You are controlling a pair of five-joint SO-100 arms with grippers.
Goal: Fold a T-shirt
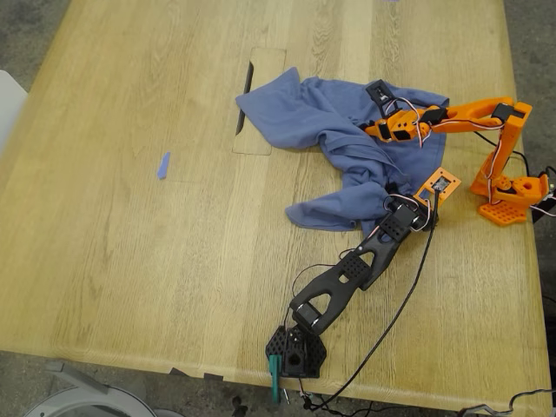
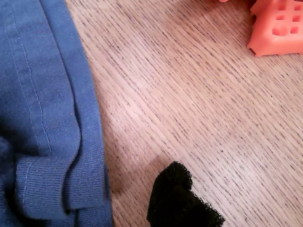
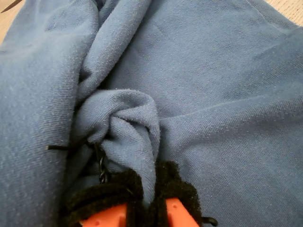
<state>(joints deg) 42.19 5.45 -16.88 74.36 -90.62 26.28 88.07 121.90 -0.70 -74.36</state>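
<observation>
Light oak tabletop [image 1: 130,261] carries the crumpled slate-blue cotton T-shirt [image 1: 339,139], bunched toward the exterior view's right. My second gripper [image 3: 150,196], on the orange arm [image 1: 460,117], is pressed together, pinching a raised fold of the T-shirt. My first gripper [image 2: 182,201], on the black arm [image 1: 347,274], sits just beside the T-shirt's hemmed edge; its jaw state cannot be determined. A small blue tape scrap [image 1: 162,165] lies well apart, toward the exterior view's left.
</observation>
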